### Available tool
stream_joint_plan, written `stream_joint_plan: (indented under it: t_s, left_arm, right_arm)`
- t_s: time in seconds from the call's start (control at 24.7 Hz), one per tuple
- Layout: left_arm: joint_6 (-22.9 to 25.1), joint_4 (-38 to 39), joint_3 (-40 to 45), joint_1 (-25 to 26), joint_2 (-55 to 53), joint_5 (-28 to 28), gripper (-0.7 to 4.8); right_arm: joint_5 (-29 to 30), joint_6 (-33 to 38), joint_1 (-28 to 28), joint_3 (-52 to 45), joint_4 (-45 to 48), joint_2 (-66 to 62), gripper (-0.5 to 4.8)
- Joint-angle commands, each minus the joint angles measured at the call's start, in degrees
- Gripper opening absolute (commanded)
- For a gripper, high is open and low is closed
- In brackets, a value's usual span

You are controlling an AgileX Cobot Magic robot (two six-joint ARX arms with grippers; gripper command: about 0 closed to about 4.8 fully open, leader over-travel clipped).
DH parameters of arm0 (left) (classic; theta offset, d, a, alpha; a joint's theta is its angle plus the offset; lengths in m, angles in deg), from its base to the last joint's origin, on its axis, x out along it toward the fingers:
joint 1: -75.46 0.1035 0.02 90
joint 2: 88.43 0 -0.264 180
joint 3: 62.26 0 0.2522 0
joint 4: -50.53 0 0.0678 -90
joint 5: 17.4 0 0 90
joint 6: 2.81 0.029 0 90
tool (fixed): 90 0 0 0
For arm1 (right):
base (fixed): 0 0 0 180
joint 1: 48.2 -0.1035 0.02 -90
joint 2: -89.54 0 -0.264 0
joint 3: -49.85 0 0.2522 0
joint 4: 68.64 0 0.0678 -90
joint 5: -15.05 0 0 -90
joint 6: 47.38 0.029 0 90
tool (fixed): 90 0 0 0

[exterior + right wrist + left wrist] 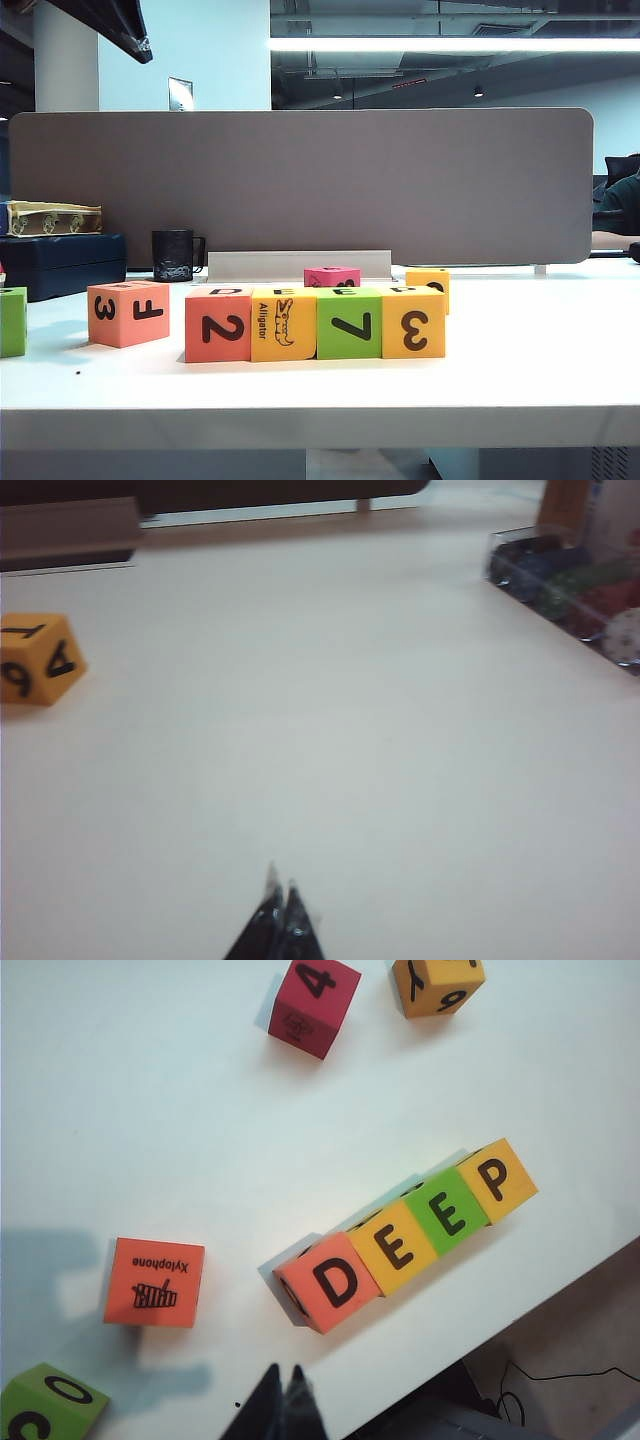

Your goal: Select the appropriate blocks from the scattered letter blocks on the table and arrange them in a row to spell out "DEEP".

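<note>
Sitting near the front edge of the table (520,350): four blocks in a touching row, coral (329,1282), yellow (396,1248), green (447,1215), yellow (497,1178), tops spelling D-E-E-P in the left wrist view. Facing the exterior camera: 2 (218,325), alligator (283,324), 7 (349,324), 3 (413,322). Lying with the long axis along the front edge, letters reading left to right from the robot's side, probably packed tight so the word reads as one unit; judging by this, spelling done.

Standing apart, likely as unwanted spares: coral X/F cube (128,313) off the D end, green cube (12,321) farther left, pink cube (332,276) and orange cube (36,658) behind the row.

Hanging above the table on the near side of the row, just off the D end: left gripper (283,1378), tips pressed together, pinching nothing. Hovering low over bare table, orange cube off to one side: right gripper (281,892), tips likewise together and empty. Both clear of the row, presumably to avoid nudging it.
</note>
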Motion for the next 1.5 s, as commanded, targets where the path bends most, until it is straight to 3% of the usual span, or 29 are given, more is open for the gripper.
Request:
stream_joint_plan:
  t_s: [0.04,0.45,0.69,1.5]
  left_arm:
    - [0.02,-0.81,-0.02,0.04,0.24,0.22,-0.06]
    - [0.04,-0.81,-0.02,0.04,0.24,0.22,-0.06]
    - [0.02,-0.81,-0.02,0.04,0.24,0.22,-0.06]
    - [0.02,-0.96,-0.02,0.04,0.24,0.22,-0.06]
  right_arm:
    - [-0.35,0.15,1.7,-0.35,-0.07,0.52,-0.01]
    - [-0.5,-0.17,0.68,-0.66,5.92,0.52,-0.01]
    - [3.43,-1.68,0.63,-0.66,3.34,0.52,-0.01]
    - [3.37,-2.19,0.7,-0.63,0.72,0.52,-0.01]
